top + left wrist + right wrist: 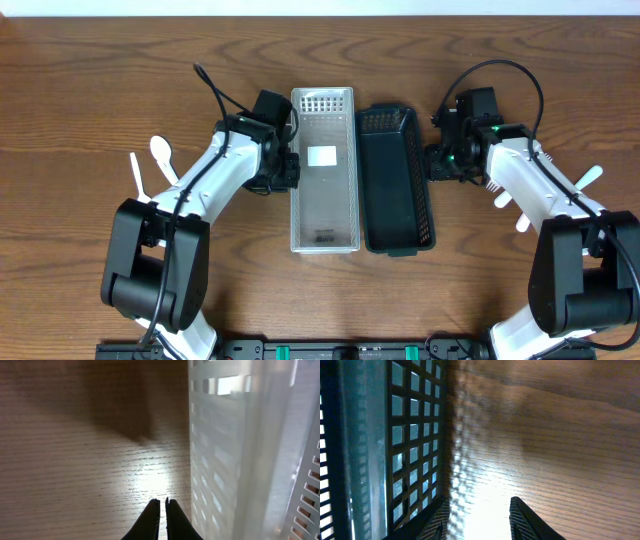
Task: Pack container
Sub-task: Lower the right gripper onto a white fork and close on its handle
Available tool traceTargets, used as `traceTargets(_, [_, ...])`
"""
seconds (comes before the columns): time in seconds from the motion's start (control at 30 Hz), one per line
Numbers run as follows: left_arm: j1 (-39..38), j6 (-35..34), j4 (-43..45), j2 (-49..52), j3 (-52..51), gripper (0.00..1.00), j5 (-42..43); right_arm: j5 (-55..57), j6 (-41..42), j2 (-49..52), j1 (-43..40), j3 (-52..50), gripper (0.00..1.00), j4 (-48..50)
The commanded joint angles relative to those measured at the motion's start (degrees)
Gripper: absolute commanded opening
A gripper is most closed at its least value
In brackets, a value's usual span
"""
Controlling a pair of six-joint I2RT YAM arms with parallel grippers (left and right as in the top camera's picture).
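A clear plastic basket (323,225) and a dark basket (395,215) stand side by side mid-table. My left gripper (283,168) is shut and empty, just left of the clear basket's wall (240,455); its fingertips (161,502) hover over bare wood. My right gripper (440,163) is open and empty at the dark basket's right wall (415,435); its fingertips (477,505) straddle bare wood, the left finger against the lattice. White plastic cutlery lies at the far left (160,155) and far right (590,178).
A white label (321,155) lies inside the clear basket. Cables run from both arms toward the front of the table.
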Motion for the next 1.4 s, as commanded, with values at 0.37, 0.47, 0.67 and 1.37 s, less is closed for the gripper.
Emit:
traceTargets(0.37, [0.46,4.09,0.42,-2.64,1.64,0.29,-8.31,-2.25,2.25,0.15,0.63,1.03,0.52,0.59])
traceTargets(0.47, [0.46,4.96,0.98,-4.68,1.75,0.35,-10.8,-1.55,2.29,0.13,0.61,1.05,0.54,0.57])
traceTargets(0.67, [0.98,5.81,1.22,-11.96,1.77,0.53,-14.19,12.11,6.62,-1.05,0.02,1.97,0.73,-0.2])
traceTargets(1.37, [21.24,-2.27,-2.27,-37.75,1.75,0.98,-14.32,19.93,33.48,2.34,-13.97,16.02,0.89,-17.14])
